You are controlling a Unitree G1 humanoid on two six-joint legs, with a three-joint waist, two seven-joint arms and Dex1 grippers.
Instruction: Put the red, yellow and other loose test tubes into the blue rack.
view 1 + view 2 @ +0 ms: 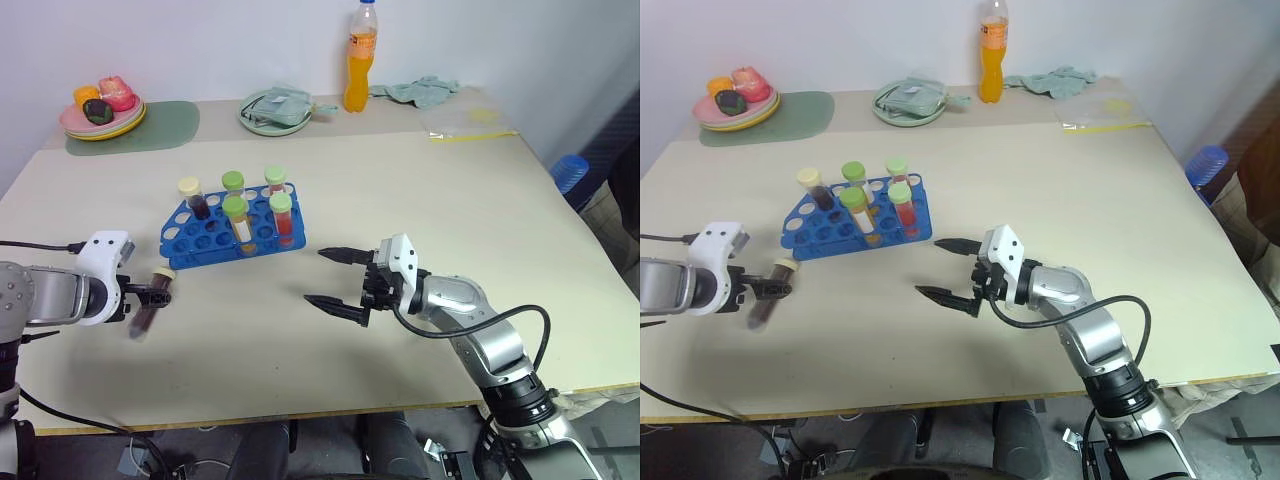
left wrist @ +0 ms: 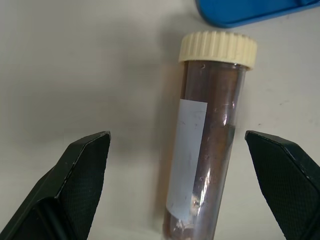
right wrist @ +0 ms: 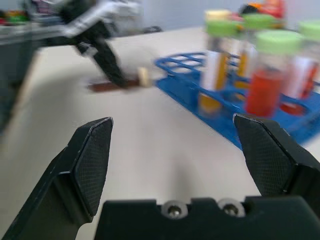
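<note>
A loose test tube [image 2: 210, 135] with dark maroon liquid and a cream cap lies flat on the table, just left of the blue rack [image 1: 200, 238]. My left gripper [image 1: 155, 292] points down over it, open. Its fingers [image 2: 82, 165] stand wide on either side of the tube and do not touch it. Several capped tubes stand upright in the rack, among them a red one [image 1: 283, 215] and a yellow one [image 1: 240, 222], both with green caps. My right gripper [image 1: 315, 276] hovers right of the rack, open and empty, pointing toward the left.
At the back edge stand a plate of fruit [image 1: 100, 112] on a green mat [image 1: 160, 125], a plate with a cloth [image 1: 275, 108], an orange drink bottle [image 1: 361, 60], a rag [image 1: 415, 90] and a clear bag [image 1: 470, 122].
</note>
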